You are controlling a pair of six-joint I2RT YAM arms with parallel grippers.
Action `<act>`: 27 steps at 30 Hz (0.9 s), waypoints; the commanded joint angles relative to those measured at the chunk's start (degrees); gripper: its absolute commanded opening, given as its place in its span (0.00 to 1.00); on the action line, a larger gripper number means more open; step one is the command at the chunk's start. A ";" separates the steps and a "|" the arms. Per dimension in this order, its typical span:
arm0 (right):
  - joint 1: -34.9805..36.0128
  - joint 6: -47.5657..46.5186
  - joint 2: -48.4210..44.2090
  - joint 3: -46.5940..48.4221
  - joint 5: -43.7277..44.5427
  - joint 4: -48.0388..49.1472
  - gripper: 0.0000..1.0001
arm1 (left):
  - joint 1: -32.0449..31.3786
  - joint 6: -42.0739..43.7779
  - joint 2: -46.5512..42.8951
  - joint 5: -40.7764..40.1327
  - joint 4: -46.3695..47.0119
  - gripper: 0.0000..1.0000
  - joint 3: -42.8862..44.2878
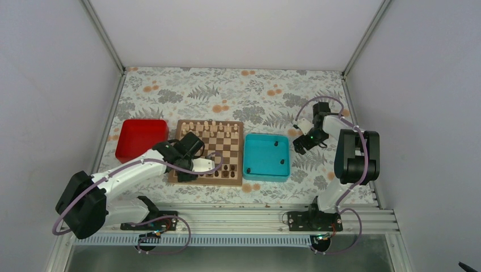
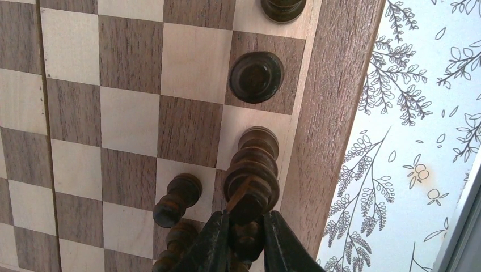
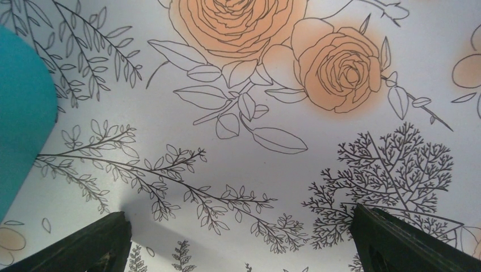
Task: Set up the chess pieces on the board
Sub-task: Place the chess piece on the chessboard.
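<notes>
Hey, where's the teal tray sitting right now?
In the top view, the teal tray sits just right of the board, on the robot's right side, with a few dark chess pieces inside it.

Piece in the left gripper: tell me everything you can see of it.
The chess piece is dark brown, turned wood by its look, with stacked rings up its body. The left gripper is shut on its top. Its base is over a light square of the board, next to the border; contact there is unclear.
</notes>
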 commanded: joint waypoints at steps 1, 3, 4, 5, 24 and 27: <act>-0.81 0.19 1.21 -0.23 -0.13 0.36 1.00 | 0.21 0.78 1.12 0.08 -0.52 0.15 0.06; -0.81 0.22 1.26 -0.24 -0.19 0.39 1.00 | 0.20 0.86 1.15 0.17 -1.34 0.16 0.79; -0.82 0.23 1.26 -0.28 -0.18 0.39 1.00 | 0.21 0.97 1.15 0.15 -1.92 0.17 1.27; -0.81 0.22 1.26 -0.28 -0.17 0.37 1.00 | 0.20 1.02 1.14 0.09 -2.45 0.17 1.77; -0.91 0.12 1.17 -0.46 -0.24 0.31 1.00 | 0.21 3.50 0.98 -3.92 -11.98 0.21 11.55; -0.84 0.08 0.65 -0.43 -0.26 0.45 1.00 | 0.21 4.73 0.94 -5.64 -16.21 0.21 18.13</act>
